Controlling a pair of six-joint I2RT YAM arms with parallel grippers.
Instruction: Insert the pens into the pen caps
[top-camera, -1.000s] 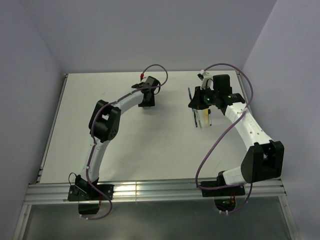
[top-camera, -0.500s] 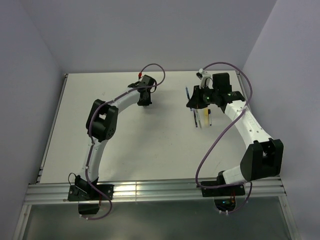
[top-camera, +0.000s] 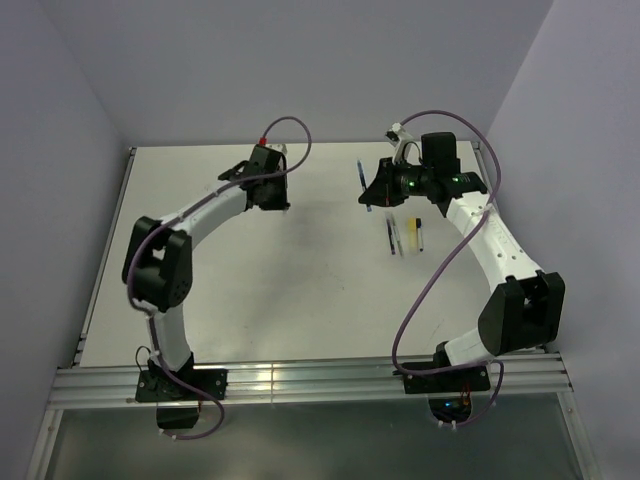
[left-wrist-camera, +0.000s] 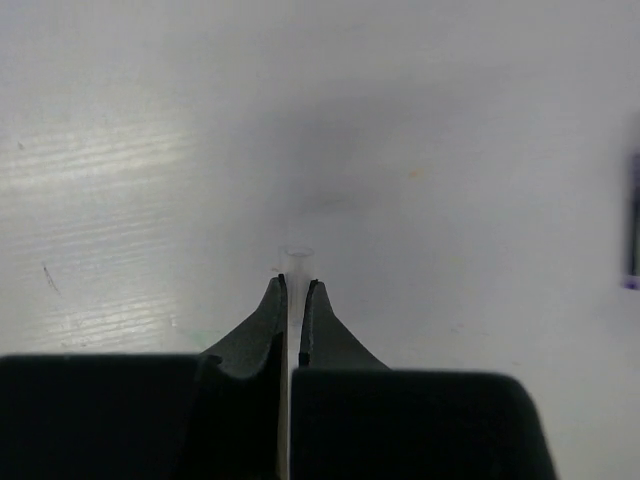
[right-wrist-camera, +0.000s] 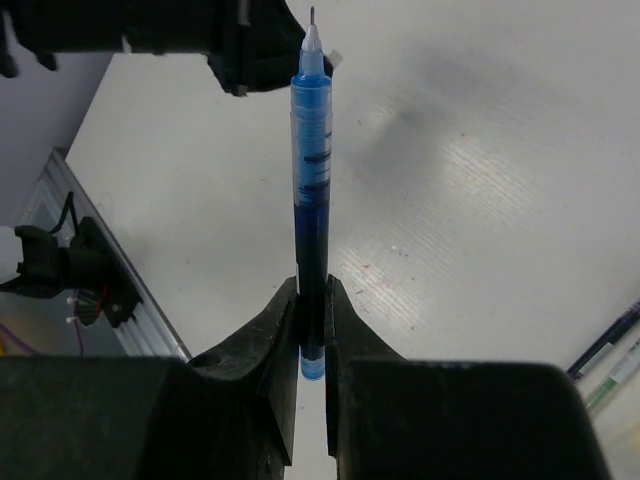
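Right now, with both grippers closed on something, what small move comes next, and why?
Probably bring the translucent cap pinched in the left gripper toward the blue pen in the right gripper, lining tip with mouth. The pen's tip points up and to the back, the cap's open end faces outward, and a gap separates them.

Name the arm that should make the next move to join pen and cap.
Left. The right gripper clamps the blue pen with the tip free and pointing up and to the back, and probably only needs to hold it steady for the left gripper, which is shut on the clear cap.
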